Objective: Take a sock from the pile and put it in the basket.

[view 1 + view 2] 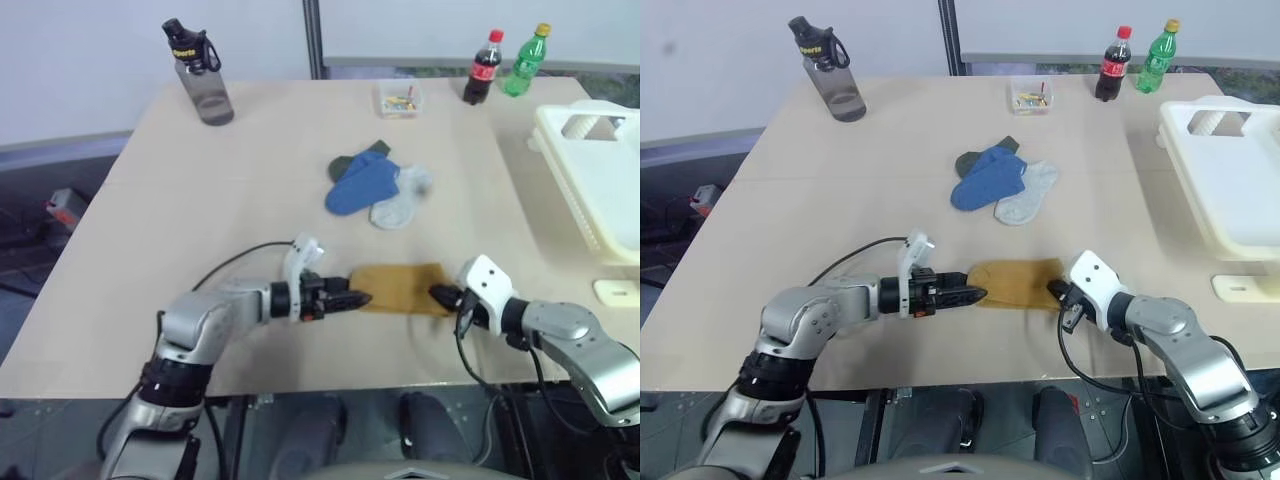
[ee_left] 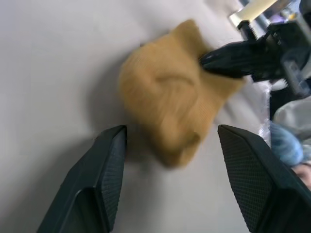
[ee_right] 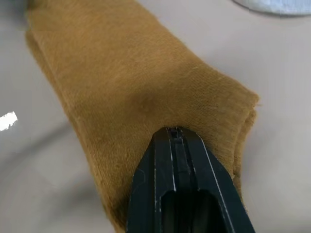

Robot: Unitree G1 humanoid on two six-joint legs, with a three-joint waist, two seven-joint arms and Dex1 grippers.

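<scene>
A mustard-yellow sock [image 1: 400, 288] lies flat on the table near its front edge, apart from the pile [image 1: 378, 185] of blue, pale grey and dark green socks at mid-table. My left gripper [image 1: 352, 298] is open, its fingers [image 2: 109, 160] spread on either side of the sock's near end [image 2: 170, 92]. At the sock's other end my right gripper [image 1: 441, 295] is shut, its tips pinched onto the fabric [image 3: 146, 77]. The cream-white basket [image 1: 600, 185] stands at the table's right edge.
At the table's back stand a dark water bottle [image 1: 200, 75], a small clear box [image 1: 400, 98], a cola bottle [image 1: 483, 68] and a green bottle [image 1: 526, 62]. A small cream piece [image 1: 617, 291] lies in front of the basket.
</scene>
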